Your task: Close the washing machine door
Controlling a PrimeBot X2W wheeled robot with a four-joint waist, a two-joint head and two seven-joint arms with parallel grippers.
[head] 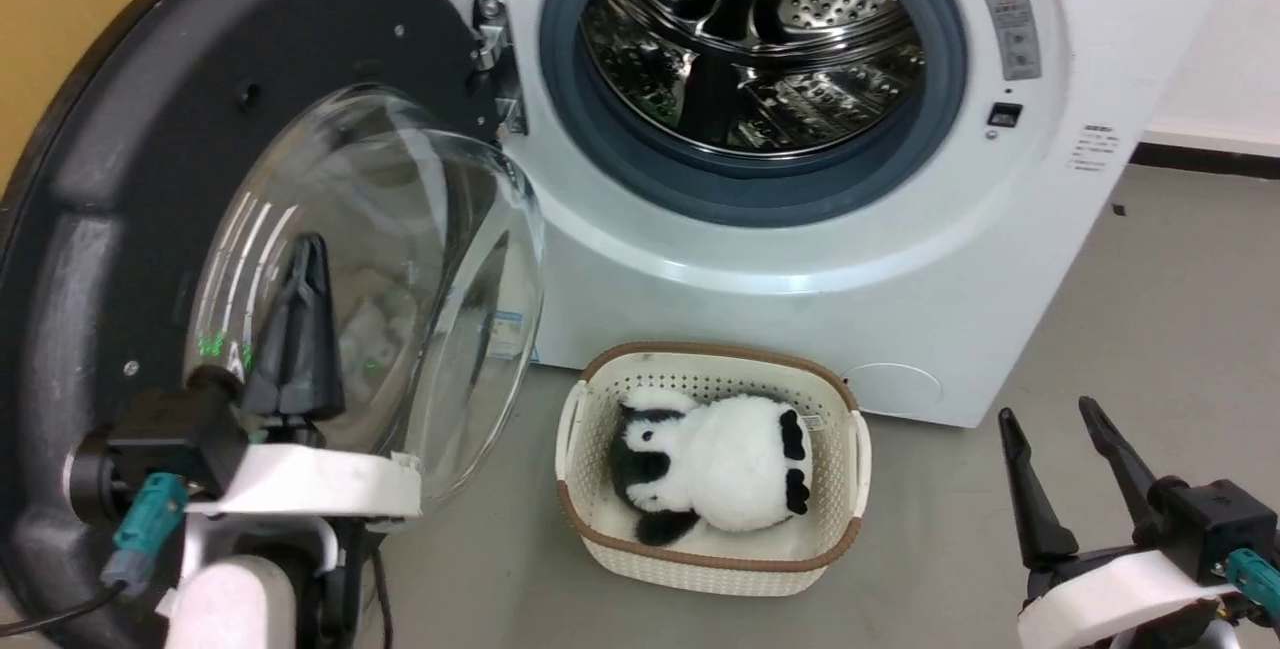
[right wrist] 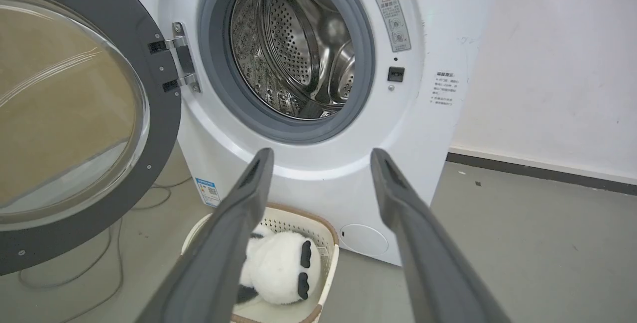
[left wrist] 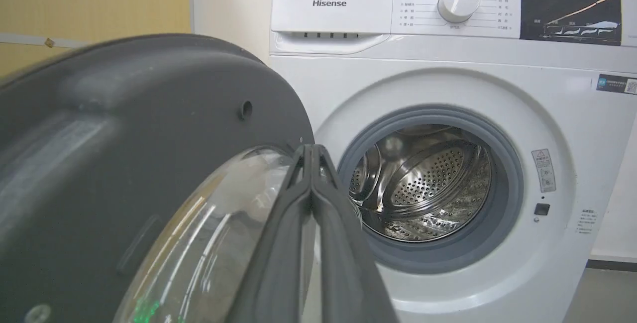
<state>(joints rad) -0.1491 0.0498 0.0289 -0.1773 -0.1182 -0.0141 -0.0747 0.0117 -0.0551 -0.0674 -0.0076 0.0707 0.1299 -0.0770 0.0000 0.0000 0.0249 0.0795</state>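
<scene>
The washing machine (head: pixel 760 269) stands white against the wall, its steel drum (head: pixel 750 39) exposed. The washing machine door (head: pixel 130 129) hangs wide open on its hinge (head: pixel 492 59) at the left, its glass bowl (head: pixel 440 259) bulging toward me. My left gripper (head: pixel 305 251) is shut and empty, its fingers lying along the bowl; whether they touch the glass I cannot tell. In the left wrist view the door (left wrist: pixel 124 139) sits left of the shut left gripper (left wrist: pixel 311 150). My right gripper (head: pixel 1047 411) is open and empty low on the right, away from the door (right wrist: pixel 161 114).
A cream basket (head: pixel 720 354) holding a panda toy (head: pixel 730 464) sits on the floor right below the machine's opening. Cables (right wrist: pixel 114 243) trail on the floor under the open door. Grey floor spreads to the right of the machine (right wrist: pixel 428 29).
</scene>
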